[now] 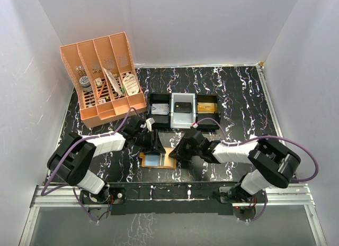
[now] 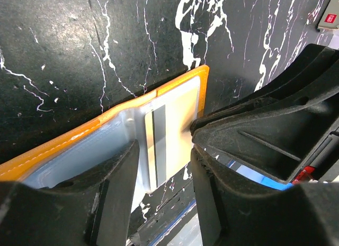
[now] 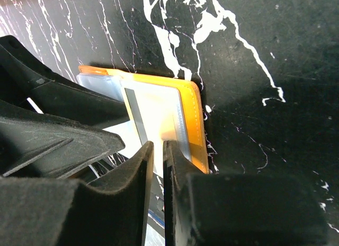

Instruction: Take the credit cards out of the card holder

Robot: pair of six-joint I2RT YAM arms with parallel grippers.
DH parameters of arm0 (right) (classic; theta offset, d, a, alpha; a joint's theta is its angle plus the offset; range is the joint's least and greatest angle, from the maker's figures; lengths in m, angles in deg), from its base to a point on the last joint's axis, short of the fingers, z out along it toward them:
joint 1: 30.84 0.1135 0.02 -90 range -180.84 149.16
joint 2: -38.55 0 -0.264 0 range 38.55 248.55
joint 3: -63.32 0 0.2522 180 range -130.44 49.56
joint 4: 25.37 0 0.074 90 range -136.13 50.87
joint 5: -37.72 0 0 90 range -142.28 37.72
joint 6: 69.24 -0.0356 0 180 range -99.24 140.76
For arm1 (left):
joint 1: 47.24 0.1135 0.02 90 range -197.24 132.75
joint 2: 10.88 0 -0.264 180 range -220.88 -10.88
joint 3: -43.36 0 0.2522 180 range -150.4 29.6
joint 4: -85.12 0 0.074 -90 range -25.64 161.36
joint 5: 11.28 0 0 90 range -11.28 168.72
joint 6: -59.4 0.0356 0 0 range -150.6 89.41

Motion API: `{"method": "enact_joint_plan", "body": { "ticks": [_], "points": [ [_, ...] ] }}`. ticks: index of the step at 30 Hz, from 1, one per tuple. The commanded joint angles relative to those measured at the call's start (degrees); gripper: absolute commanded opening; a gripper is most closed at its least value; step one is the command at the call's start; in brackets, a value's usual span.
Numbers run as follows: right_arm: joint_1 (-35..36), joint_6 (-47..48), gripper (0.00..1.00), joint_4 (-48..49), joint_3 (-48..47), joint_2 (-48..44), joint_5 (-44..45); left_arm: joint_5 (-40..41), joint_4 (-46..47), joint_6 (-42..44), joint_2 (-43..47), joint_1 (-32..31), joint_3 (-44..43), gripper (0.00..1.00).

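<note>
The orange card holder (image 1: 151,161) lies open on the black marble table, pale blue panels up. It also shows in the left wrist view (image 2: 79,134) and the right wrist view (image 3: 192,116). A pale credit card (image 3: 156,111) with a grey stripe sticks out of its right panel, also seen in the left wrist view (image 2: 170,127). My right gripper (image 1: 178,151) (image 3: 158,146) is nearly shut over that card's face. My left gripper (image 1: 155,146) (image 2: 164,144) is open, with its fingers down on the holder either side of the card's striped end.
A large orange slotted desk organizer (image 1: 103,79) stands at the back left. A black tray (image 1: 150,100) behind the holder holds a card, a small black box (image 1: 183,106) and a gold block (image 1: 206,106). White walls close in three sides.
</note>
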Motion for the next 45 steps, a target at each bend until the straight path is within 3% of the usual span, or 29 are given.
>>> {"method": "enact_joint_plan", "body": {
  "ticks": [1, 10, 15, 20, 25, 33, 38, 45],
  "points": [
    [0.0, 0.1, 0.12, 0.1, -0.1, 2.0, 0.0, 0.5, -3.3, 0.3, 0.9, -0.3, 0.5, 0.43],
    [0.0, -0.6, 0.10, 0.4, -1.3, 5.4, -2.4, -0.6, 3.3, -6.8, 2.3, -0.4, 4.5, 0.31],
    [0.0, -0.7, 0.09, -1.0, -0.7, 4.0, -0.8, 1.3, 1.7, -6.7, 5.0, -0.3, 5.1, 0.29],
    [-0.1, 5.4, 0.08, -0.2, -5.6, 0.0, -1.8, 3.5, -4.6, -2.4, 5.3, -0.3, 1.8, 0.34],
    [-0.3, 9.4, 0.09, -12.0, -15.2, -0.4, 1.1, 6.0, -10.1, 2.4, 7.2, -0.3, -1.8, 0.38],
    [-0.3, 5.8, 0.09, -9.3, -10.1, -0.2, -0.5, 4.7, -12.1, 1.8, 10.0, -0.4, -1.7, 0.42],
    [-0.4, 3.6, 0.10, -2.6, -4.3, -1.7, -1.4, 2.4, -10.4, 0.8, 12.6, -0.3, 0.5, 0.47],
    [-0.4, 2.9, 0.10, -0.4, -4.1, 1.3, -3.4, 1.5, -6.5, -1.1, 9.6, -0.4, 1.7, 0.48]
  ]
}}
